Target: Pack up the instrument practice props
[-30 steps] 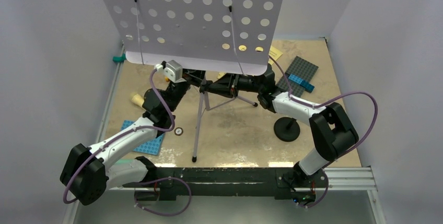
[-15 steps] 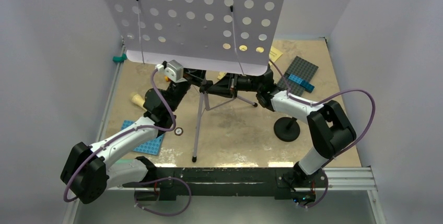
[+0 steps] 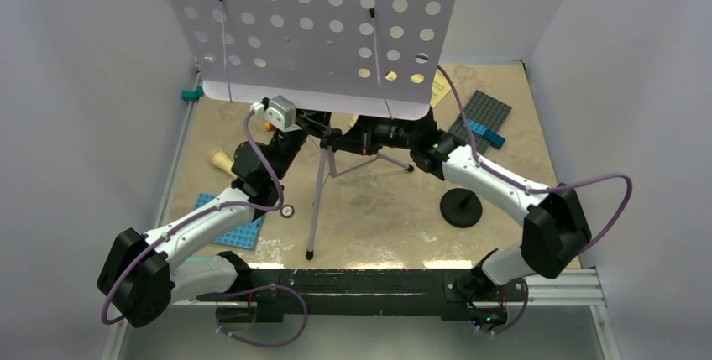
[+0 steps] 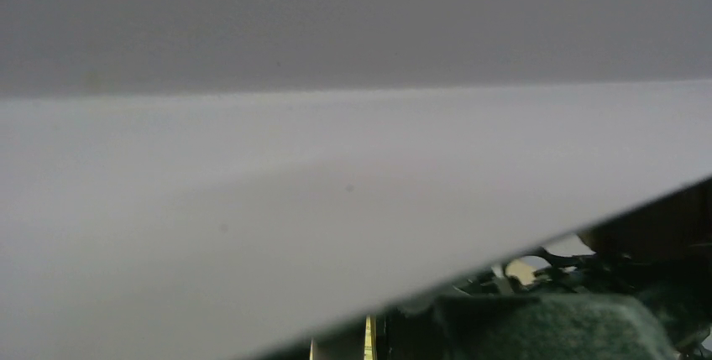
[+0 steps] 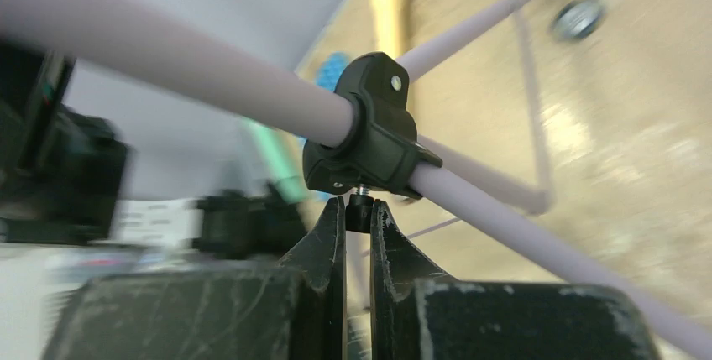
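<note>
The tall music stand's perforated pale lilac desk (image 3: 311,24) fills the back of the top view, its tripod legs (image 3: 316,209) standing mid-table. My right gripper (image 5: 359,207) is shut on the small black knob under the stand's black clamp (image 5: 369,133); in the top view it (image 3: 353,135) sits just under the desk's edge. My left arm reaches under the desk; its fingers are hidden, and the left wrist view shows mostly the desk's underside (image 4: 252,209). The cream microphone (image 3: 220,159) lies left. The black round-base mic stand (image 3: 461,206) stands right. A yellow page (image 3: 441,86) lies at the back.
A blue baseplate (image 3: 231,224) lies under my left forearm. A grey baseplate (image 3: 480,112) with a blue brick (image 3: 484,131) lies back right. A small round object (image 3: 287,211) lies near the tripod. White walls enclose the table on three sides.
My right arm's elbow has swung out to the right and its wrist has turned, with the gripper staying at the clamp knob. The stand has barely shifted. The left arm holds still.
</note>
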Robot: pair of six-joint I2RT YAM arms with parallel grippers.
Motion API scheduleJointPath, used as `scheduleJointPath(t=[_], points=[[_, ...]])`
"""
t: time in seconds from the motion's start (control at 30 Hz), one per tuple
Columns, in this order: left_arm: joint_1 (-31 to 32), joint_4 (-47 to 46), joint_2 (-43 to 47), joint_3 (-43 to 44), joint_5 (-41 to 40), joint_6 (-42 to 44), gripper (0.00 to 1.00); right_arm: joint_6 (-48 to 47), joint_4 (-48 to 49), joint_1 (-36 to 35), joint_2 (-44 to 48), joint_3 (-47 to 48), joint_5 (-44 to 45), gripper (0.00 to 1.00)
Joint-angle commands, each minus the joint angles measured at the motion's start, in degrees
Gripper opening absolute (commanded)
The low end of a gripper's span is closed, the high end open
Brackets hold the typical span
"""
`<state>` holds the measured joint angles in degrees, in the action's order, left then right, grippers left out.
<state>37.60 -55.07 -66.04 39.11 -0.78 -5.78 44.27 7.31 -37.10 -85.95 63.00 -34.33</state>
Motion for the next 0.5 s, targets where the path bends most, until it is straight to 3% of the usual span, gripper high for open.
scheduleJointPath(t=[0.0,0.13,0.47], points=[[1.7,12.9,-3.8,-1.4,1.0,-3.7,0.0,-36.0,0.7,-9.7,4.0,-2.2,27.3,0.0],[1.7,12.5,-4.8,-1.6,1.0,-4.5,0.0,-54.6,14.0,-15.4,4.6,-10.0,40.9,0.0],[1.7,12.7,-6.7,-2.9,-1.6,-5.3,0.0,-92.4,44.3,-27.3,-0.6,-21.9,64.4,0.0]])
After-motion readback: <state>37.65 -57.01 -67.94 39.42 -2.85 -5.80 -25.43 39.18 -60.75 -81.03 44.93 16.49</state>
